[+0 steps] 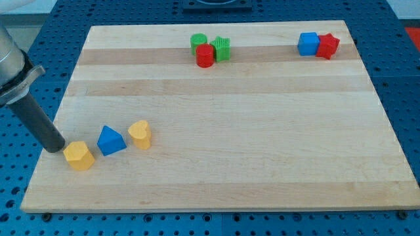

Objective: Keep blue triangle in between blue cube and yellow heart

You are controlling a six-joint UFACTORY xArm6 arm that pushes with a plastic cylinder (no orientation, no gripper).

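Observation:
The blue triangle [111, 140] lies near the board's bottom left. The yellow heart [140, 134] sits just to its right, close beside it. The blue cube [308, 44] is far off at the view's top right. My tip [56, 149] rests at the board's left edge, just left of a yellow hexagon-like block [79, 156], which lies left of the blue triangle. The tip looks very near or touching that yellow block.
A red block [327, 46] touches the blue cube's right side. At the top middle, a red cylinder [205, 56] sits between a green cylinder [199, 43] and a green ridged block [222, 48]. The wooden board [223, 170] lies on a blue perforated table.

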